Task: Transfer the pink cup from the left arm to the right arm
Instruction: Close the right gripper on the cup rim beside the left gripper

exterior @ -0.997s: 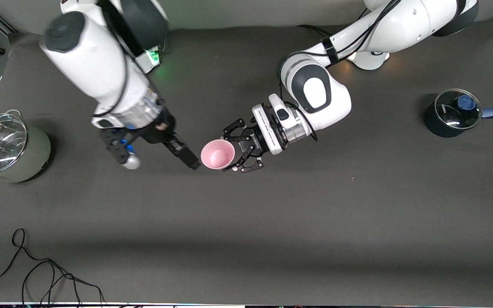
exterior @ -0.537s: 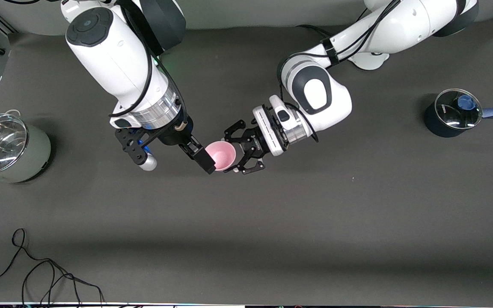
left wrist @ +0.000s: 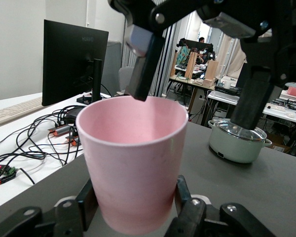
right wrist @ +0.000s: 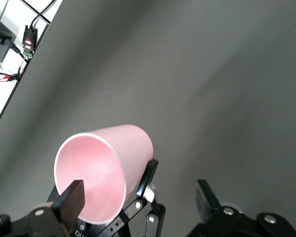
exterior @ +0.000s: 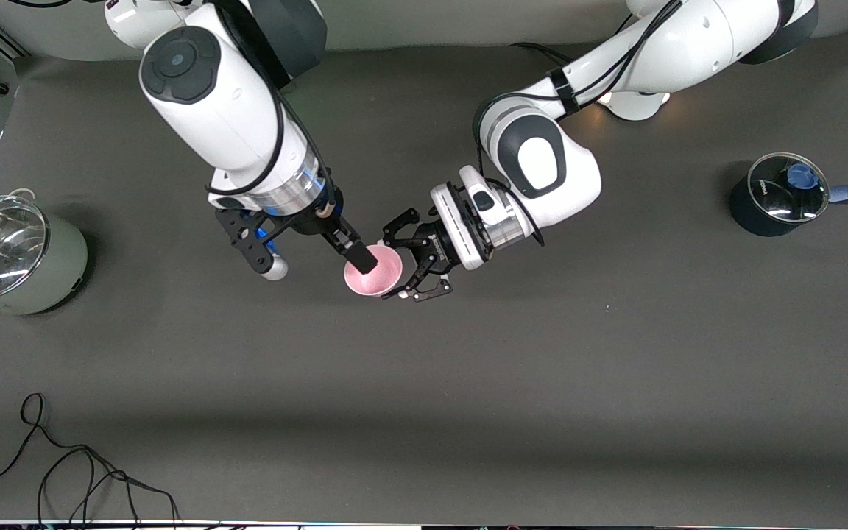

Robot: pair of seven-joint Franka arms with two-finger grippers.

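Note:
The pink cup (exterior: 374,278) is held above the middle of the table, its mouth tipped toward the right arm. My left gripper (exterior: 394,269), the linkage claw, is shut on the cup's lower body (left wrist: 135,197). The cup (left wrist: 133,163) fills the left wrist view. My right gripper (exterior: 365,263) is open at the cup's mouth. One of its fingers (right wrist: 71,197) stands across the mouth of the cup (right wrist: 106,158) and the other is out beside the cup. The right gripper (left wrist: 197,81) also shows over the rim in the left wrist view.
A pale green pot with a glass lid (exterior: 8,254) stands at the right arm's end of the table, also seen in the left wrist view (left wrist: 237,143). A dark pot with a blue-knobbed glass lid (exterior: 777,195) stands at the left arm's end. Cables (exterior: 63,471) lie at the table's near edge.
My right arm has swung toward the cup, and its finger now lies over the cup's mouth. My left gripper has held the cup nearly still.

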